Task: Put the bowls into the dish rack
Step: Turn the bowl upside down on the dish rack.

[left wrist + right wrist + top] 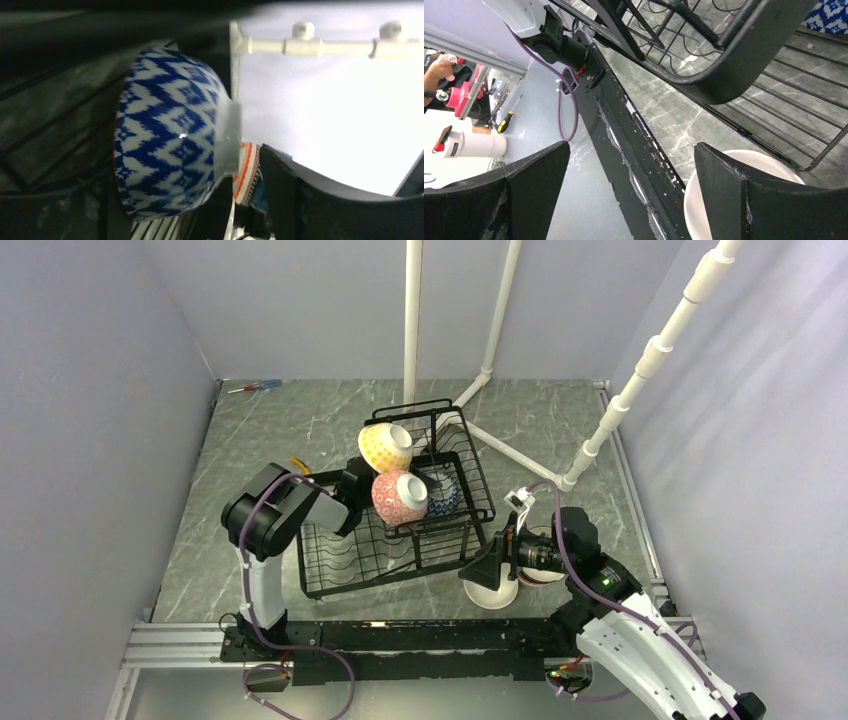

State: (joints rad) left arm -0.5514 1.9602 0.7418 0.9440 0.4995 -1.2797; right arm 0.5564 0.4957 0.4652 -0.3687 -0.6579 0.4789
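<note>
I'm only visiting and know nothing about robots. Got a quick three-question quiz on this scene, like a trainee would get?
1. Counting: how many bowls show in the large black wire dish rack in the overhead view?
2. True or false: the right claw is clamped on the plain white round bowl.
3. Where does that white bowl stand? A) in the rack's upper basket B) on the grey marbled table beside the rack's near right corner C) in the rack's lower tray
Key: 1) three: the yellow dotted ceramic bowl, the pink-red patterned bowl and the blue-white zigzag bowl. 2) False; its jaws stand wide open by the bowl. 3) B.
</note>
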